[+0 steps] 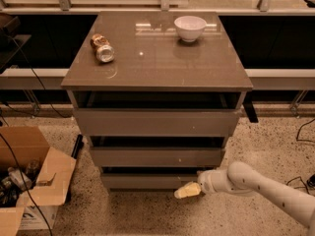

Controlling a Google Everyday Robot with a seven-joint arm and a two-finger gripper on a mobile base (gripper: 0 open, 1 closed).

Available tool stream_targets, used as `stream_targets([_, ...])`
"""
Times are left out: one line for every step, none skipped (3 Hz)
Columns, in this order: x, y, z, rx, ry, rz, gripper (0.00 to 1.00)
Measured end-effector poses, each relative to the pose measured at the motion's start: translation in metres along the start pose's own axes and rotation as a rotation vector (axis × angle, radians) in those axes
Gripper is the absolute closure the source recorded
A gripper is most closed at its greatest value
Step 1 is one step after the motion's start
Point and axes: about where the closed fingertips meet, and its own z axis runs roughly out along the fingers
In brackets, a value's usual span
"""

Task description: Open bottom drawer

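One gripper (187, 191) hangs low, just before the bottom drawer (142, 181), near its right end; it is spread wide open. Above it are the middle drawer (157, 157) and top drawer (157, 123), three in all. Farther up and back are one can (102, 48) and one bowl (190, 27). Far left is one cardboard box (29, 181), cut off.

Three-drawer grey-brown cabinet (157, 124), seen from the front and above. The gripper (187, 191), on a white arm (268, 190) entering from lower right, lies low, just before the right part of the bottom drawer (147, 181). On top are a white bowl (190, 27) and a can (102, 48) on its side. An open cardboard box (37, 178) stands at left.
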Motion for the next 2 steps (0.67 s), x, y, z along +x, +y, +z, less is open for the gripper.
stream_targets([0.0028,-0.0091,0.014,0.001,0.034,0.02,0.0])
stream_targets([0.0026,-0.0094,0.0148,0.001,0.036,0.02,0.0])
